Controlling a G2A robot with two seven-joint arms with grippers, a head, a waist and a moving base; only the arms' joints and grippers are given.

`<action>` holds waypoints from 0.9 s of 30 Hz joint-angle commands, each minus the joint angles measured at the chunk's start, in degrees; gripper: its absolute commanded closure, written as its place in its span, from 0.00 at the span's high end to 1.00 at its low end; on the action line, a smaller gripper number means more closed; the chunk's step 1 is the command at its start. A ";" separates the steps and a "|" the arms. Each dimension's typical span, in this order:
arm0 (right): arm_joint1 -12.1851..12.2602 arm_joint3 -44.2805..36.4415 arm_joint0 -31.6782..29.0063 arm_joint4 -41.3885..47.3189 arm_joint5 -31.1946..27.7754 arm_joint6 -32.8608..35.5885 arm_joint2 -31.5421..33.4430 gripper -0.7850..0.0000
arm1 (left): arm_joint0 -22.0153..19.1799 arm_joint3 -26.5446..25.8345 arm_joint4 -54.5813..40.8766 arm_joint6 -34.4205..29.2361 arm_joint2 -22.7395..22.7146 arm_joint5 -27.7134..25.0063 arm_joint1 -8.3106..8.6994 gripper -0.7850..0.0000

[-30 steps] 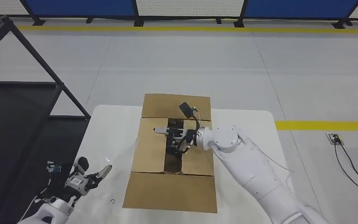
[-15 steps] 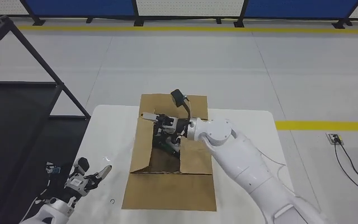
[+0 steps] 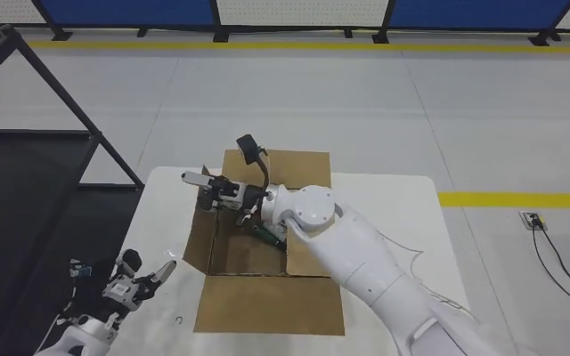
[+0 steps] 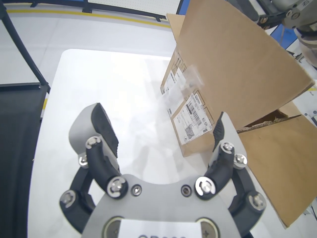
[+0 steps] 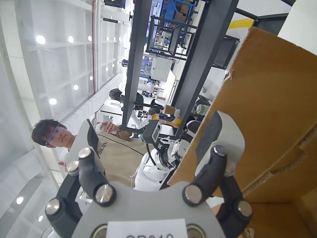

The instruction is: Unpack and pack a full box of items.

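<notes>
Right gripper (image 3: 203, 187), spread wide, leans one finger on the raised left flap (image 3: 200, 245) of the box (image 3: 267, 303) mid-desk (image 3: 169, 222), light, stiff cardboard probably best pinched at its free edge, while left gripper (image 4: 159, 112) gapes empty nearby.

A pale grey floor (image 3: 356, 98) runs back to a yellow line (image 3: 267, 44). Behind the line stand blue panels (image 3: 125, 11) and a white perforated panel (image 3: 303, 9) on black feet. A black metal frame (image 3: 89, 133) stands beside the white desk (image 3: 169, 222). A second yellow stripe (image 3: 503, 199) ends near a floor socket (image 3: 532, 220) with a cable. Round lamps (image 5: 40, 39) shine among white panels.
</notes>
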 commanded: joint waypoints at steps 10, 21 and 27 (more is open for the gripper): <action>-7.33 10.26 3.31 1.45 -2.50 -1.64 -4.40 1.00 | 2.56 -2.40 -5.75 2.03 -4.13 -2.41 -0.08 1.00; -11.97 18.79 5.25 3.63 -4.76 1.49 -4.11 1.00 | -1.31 -3.67 -2.92 -0.81 0.34 1.69 -0.15 1.00; -13.38 21.40 5.83 3.44 -5.93 2.42 -3.47 1.00 | -2.05 -3.13 -2.79 -0.89 0.99 2.50 -0.20 1.00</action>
